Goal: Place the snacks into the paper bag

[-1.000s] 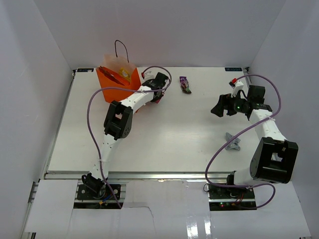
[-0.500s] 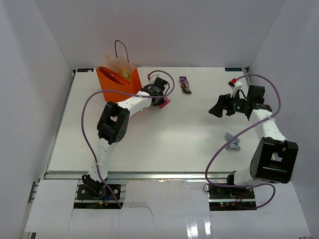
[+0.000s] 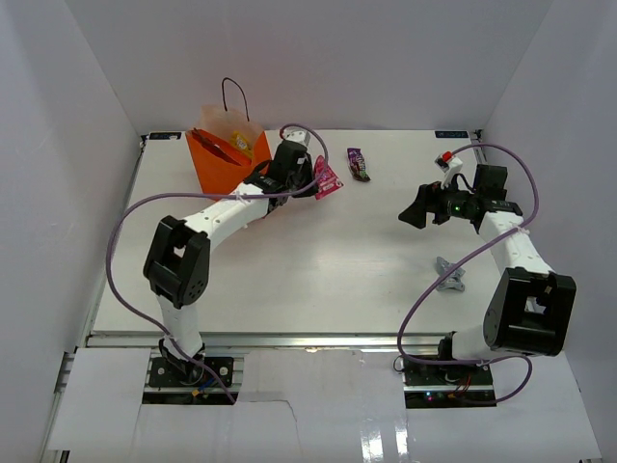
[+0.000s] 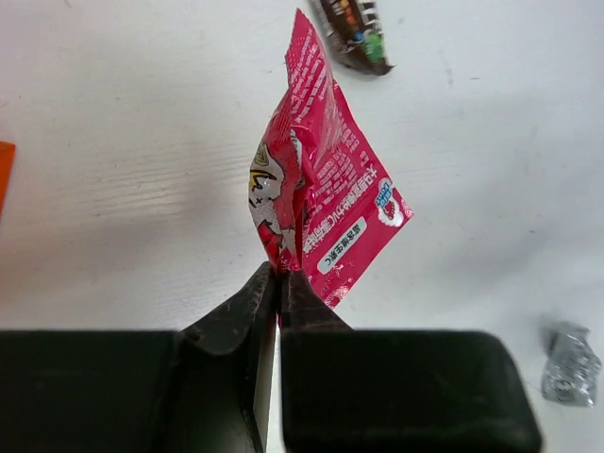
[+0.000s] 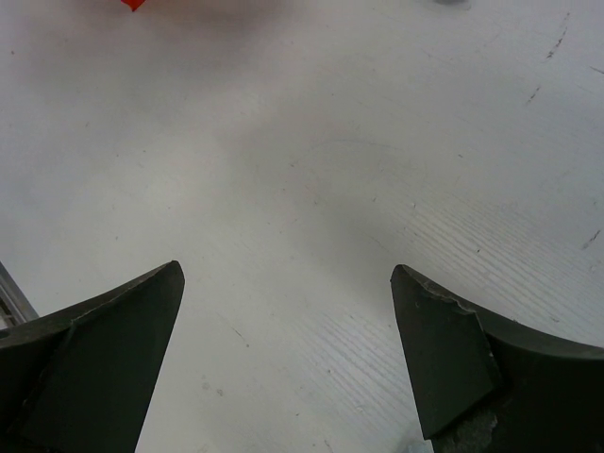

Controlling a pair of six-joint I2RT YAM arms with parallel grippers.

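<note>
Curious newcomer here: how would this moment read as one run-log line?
left tool: shut on pink sweet packet, near orange paper bag | right tool: open, empty | loose: dark purple sweet, silver wrapper

The left arm (image 3: 222,214) climbs from its base at 7 o'clock, bends at the elbow near 8 o'clock and stretches its forearm out toward 12 o'clock. The left fingers (image 4: 236,321) are pressed together, pinching the lower edge of a pink packet (image 4: 326,189). The right arm (image 3: 516,253) rises from 5 o'clock and folds at the elbow. Its wrist sits near 3 o'clock, with the right fingers (image 5: 94,349) spread wide and aimed toward 9 o'clock.
</note>
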